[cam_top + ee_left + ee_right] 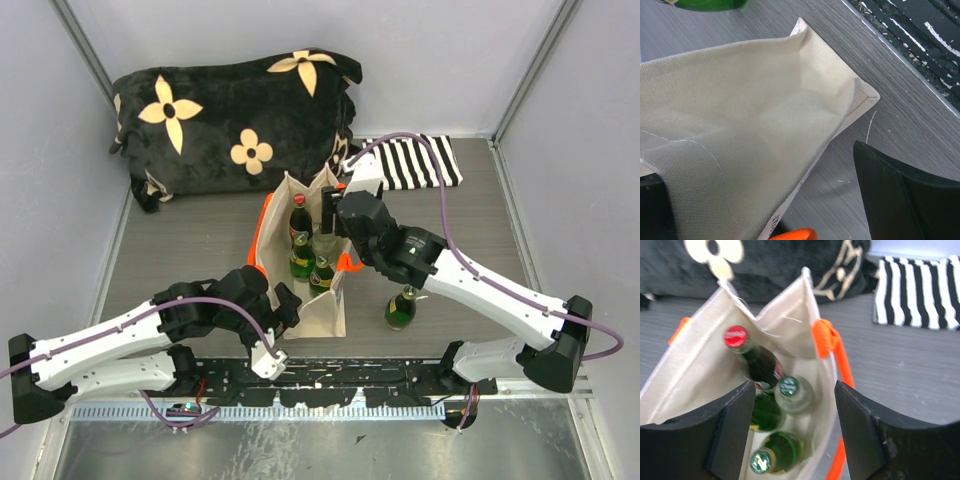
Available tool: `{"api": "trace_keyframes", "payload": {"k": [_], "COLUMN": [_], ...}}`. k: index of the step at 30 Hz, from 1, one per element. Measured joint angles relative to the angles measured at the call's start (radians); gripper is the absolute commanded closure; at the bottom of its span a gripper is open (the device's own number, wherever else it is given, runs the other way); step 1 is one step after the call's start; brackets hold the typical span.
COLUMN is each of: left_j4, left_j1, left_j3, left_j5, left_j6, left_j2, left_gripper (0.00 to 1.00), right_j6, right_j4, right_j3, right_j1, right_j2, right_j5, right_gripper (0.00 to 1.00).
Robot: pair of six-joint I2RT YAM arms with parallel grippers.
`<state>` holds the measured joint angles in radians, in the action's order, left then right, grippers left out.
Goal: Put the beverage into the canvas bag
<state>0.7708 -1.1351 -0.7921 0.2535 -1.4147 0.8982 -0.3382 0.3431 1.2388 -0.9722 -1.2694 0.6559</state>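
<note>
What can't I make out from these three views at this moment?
- Bagged bottles: lower parts hidden by the canvas bag walls, in the right wrist and top views.
- Green shape: cut off by the top edge in the left wrist view, so I cannot tell which bottle it is.
- Standing bottle outside the bag: label too small to read in the top view.

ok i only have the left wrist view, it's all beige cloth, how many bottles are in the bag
observer: Four show inside the beige canvas bag with orange handles: a red-capped dark glass bottle, a clear glass bottle and two green glass bottles.
operator: any left outside
observer: Yes, a third green glass bottle stands upright on the grey table, right of the bag.
operator: is the right end effector holding anything
observer: No, the right end effector hangs open and empty above the bag's mouth.
</note>
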Motion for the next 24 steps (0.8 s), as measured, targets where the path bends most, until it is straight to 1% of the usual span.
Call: {"api": "trace_keyframes", "payload": {"k": [4,9,13,15,20,24], "left_j4": [0.005,0.009,0.021,0.021,0.021,0.021], "left_j1": [0.0,0.0,0.0,0.0,0.0,0.0], "left_j3": [0.002,0.002,0.002,0.002,0.002,0.002], "left_j5": [0.002,0.011,0.021,0.022,0.022,0.021], "left_j6": [-0.018,-0.039,-0.048,-0.048,-0.046,-0.039], "left_j2": [-0.011,-0.012,-0.012,-0.011,-0.01,-0.01], "left_gripper": [0.01,0.01,0.01,0.01,0.01,0.01], "right_j6": [-0.079,-0.218,-0.325,-0.37,-0.427,-0.456], "right_j4": [0.176,0.407,0.534,0.55,0.533,0.513], "right_j3": [0.047,0.048,0.045,0.014,-0.135,-0.193], "right_j1": [0.006,0.008,0.009,0.01,0.01,0.01], "right_j2": [0.005,0.035,0.058,0.091,0.23,0.266], "right_j5": [0.051,0.089,0.107,0.12,0.164,0.196], "right_gripper": [0.31,0.31,0.31,0.31,0.31,0.31]}}
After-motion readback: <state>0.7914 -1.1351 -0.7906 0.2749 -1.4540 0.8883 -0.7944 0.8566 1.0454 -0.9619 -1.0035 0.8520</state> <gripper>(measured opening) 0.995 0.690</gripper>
